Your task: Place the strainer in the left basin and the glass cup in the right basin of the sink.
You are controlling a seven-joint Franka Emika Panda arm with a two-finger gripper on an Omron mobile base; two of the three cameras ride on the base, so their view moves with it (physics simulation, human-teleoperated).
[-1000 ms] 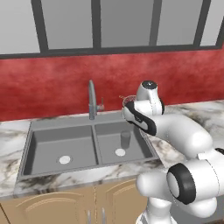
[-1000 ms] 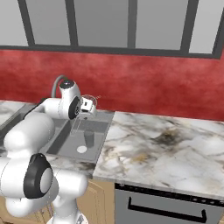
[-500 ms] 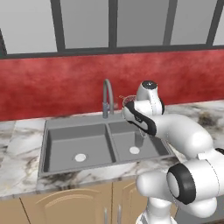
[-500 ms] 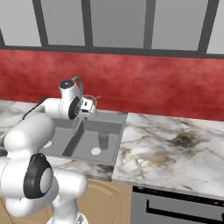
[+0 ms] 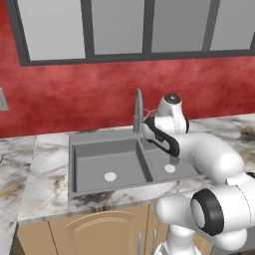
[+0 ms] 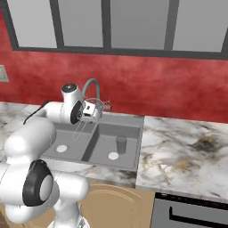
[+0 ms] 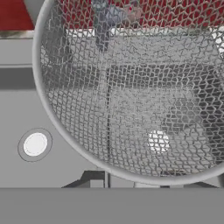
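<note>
The sink [image 6: 133, 122] already has the glass cup [image 6: 121, 144] standing in its right basin [image 6: 127, 133], so half is done. The claw [image 6: 95, 109] grips the strainer [image 6: 97, 106] above the divider; the left basin [image 6: 67, 138], at eight o'clock from it, awaits.

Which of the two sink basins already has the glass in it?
The right basin: the glass cup stands by its drain, while the left basin holds nothing.
</note>
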